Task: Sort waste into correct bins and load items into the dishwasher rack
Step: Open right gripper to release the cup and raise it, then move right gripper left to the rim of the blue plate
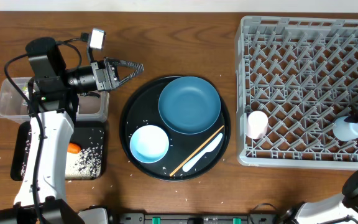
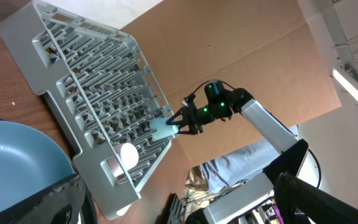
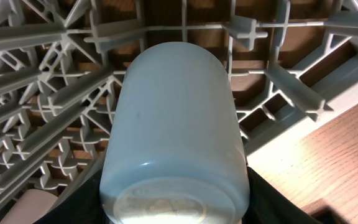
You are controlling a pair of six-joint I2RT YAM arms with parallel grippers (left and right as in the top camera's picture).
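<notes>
**Left jaws spread wide and empty, right jaws closed on the light blue cup at the rack's near right corner.**

The left gripper (image 1: 138, 67) hangs with nothing between its fingers, just off the far-left rim of the round black tray (image 1: 124, 118). Its tips point right toward the dark-blue plate (image 1: 189, 104), making this the nearer arm for the plate, the bowl (image 1: 149, 143), the chopstick (image 1: 196, 151) and the knife (image 1: 202, 154). In the dishwasher rack (image 1: 244, 81), the pink cup (image 1: 257, 123) sits at the near left corner. Well to its right, the right gripper (image 1: 355, 129) holds the light blue cup (image 1: 345, 129) low over the lattice. The cup's long axis runs straight out from the fingers and leftward, base toward the wrist. Next, the fingers open to let it go.
</notes>
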